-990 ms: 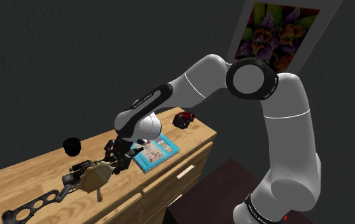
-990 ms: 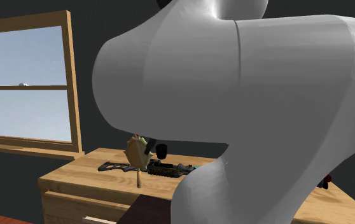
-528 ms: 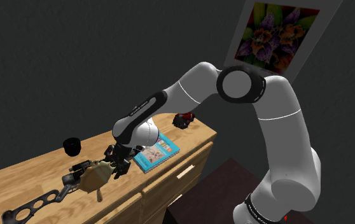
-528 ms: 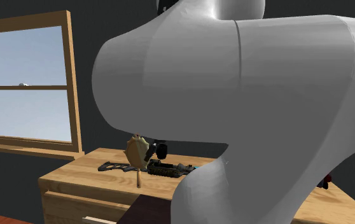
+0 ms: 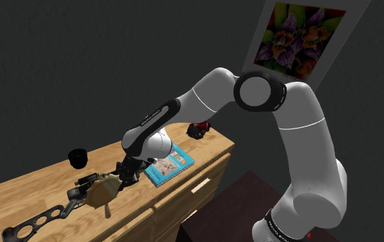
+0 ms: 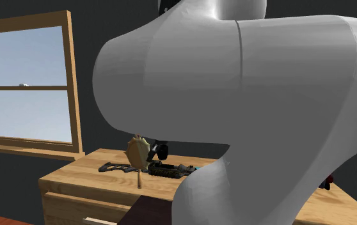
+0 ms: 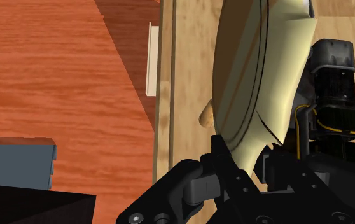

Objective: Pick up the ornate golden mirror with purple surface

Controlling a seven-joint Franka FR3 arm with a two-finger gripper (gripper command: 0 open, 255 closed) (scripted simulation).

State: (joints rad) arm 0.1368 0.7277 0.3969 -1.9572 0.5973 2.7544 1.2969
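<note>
Grip check: my gripper (image 5: 124,177) (image 7: 246,167) is pinched in narrow on the rim of the hand mirror (image 5: 102,191) (image 6: 134,151) (image 7: 259,83). From the wrist view one black finger (image 7: 215,159) presses its pale golden edge and the other sits on the far side, so I've got it clasped. All I see of it is a tan-gold back.

It stands roughly upright over the wooden dresser (image 5: 5,196) near the front edge, with its thin handle pointing down. I can't tell if the tip touches the top.

Just beside it lies a black rifle-looking thing (image 5: 36,220) (image 6: 167,169), running off toward the shoulder view's lower left; its chunky black body with yellow wires (image 7: 332,95) sits right behind the mirror.

Also on the dresser: a small black cup (image 5: 78,157) further back, a blue book (image 5: 170,163) on the other side of my hand, and a little red-and-black object (image 5: 199,128) at the far corner. A flower painting (image 5: 297,38) hangs on the dark wall, and a wood-framed window (image 6: 30,89) shows in the second exterior view.
</note>
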